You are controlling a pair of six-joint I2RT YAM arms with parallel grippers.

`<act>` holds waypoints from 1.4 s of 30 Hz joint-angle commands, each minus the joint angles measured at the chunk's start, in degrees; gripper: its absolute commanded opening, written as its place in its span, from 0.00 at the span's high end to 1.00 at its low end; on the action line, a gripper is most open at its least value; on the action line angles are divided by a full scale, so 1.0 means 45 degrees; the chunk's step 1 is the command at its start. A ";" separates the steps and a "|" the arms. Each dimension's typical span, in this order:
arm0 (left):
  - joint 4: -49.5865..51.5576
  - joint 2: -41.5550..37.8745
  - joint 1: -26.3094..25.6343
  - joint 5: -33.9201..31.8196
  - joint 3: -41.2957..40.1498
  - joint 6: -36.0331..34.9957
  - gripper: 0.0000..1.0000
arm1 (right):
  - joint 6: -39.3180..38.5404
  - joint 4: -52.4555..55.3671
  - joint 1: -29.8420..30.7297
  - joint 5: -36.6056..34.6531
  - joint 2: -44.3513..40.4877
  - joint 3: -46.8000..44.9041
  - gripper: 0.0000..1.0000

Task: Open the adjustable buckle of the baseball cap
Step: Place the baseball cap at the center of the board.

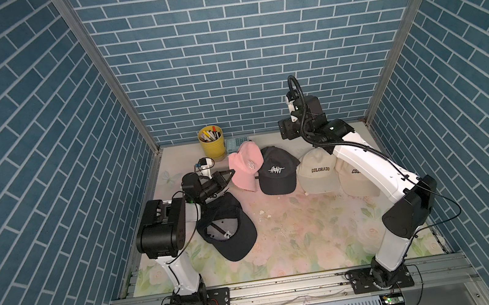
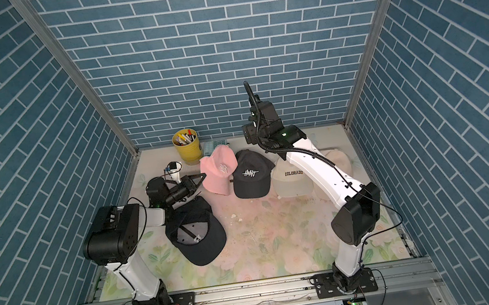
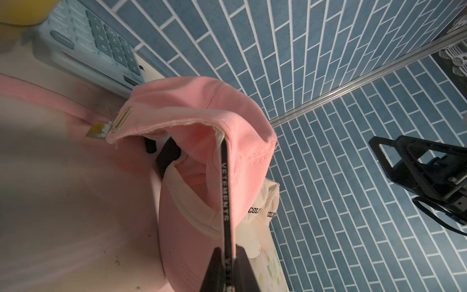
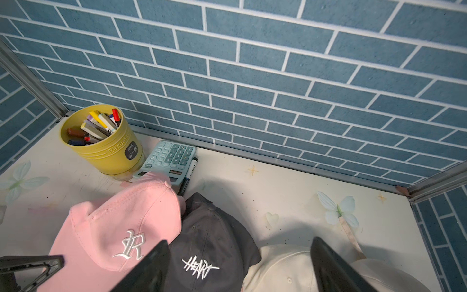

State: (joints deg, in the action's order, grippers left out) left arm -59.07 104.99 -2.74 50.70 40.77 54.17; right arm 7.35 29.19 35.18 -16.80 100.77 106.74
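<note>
**One arm holding, one arm waiting**

In the left wrist view the left gripper (image 3: 228,252) is clamping a black lettered band (image 3: 225,192) of the pink cap (image 3: 192,106). The band is running straight from the jaws, with the brass buckle (image 3: 122,118) lying beyond. In both top views the cap is sitting far, left of centre, and the right gripper (image 1: 285,129) is hanging open and empty to its right. These views and the right wrist view are hiding the buckle.

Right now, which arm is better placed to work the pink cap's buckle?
Probably the right. The left gripper is shut on the pink cap's black strap, so it is occupied. The right gripper hangs open and empty nearby, free to reach the brass buckle.
</note>
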 commanded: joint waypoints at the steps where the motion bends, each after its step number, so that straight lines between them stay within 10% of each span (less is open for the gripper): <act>1: 0.0601 0.0587 0.0289 -0.0085 0.0256 -0.0321 0.92 | -0.0385 -0.0340 -0.0044 0.0275 -0.0314 -0.0023 0.14; 8: 0.4987 0.0669 0.0610 -0.1242 0.1381 -0.2831 0.69 | -0.0384 -0.0332 -0.0034 0.0226 -0.0323 -0.0067 0.13; 18: 1.2213 -0.1248 0.0611 -0.7766 0.3073 -0.6329 0.29 | -0.0650 0.0083 -0.0066 0.1450 -0.0118 -0.0324 0.14; 30: 1.5035 -0.5708 0.0194 -0.9880 0.2625 -0.7939 0.26 | -0.0735 0.2162 0.1260 0.8351 0.1766 -0.1809 0.25; 42: 2.0221 -0.7836 -0.3604 -1.2638 0.2423 -0.7418 0.29 | 0.0509 0.0698 0.1597 0.8231 0.2415 -0.3416 0.31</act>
State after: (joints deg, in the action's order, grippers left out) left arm 24.25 70.15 -16.60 -2.26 52.31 19.29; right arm 9.21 32.80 42.68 21.06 112.73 91.66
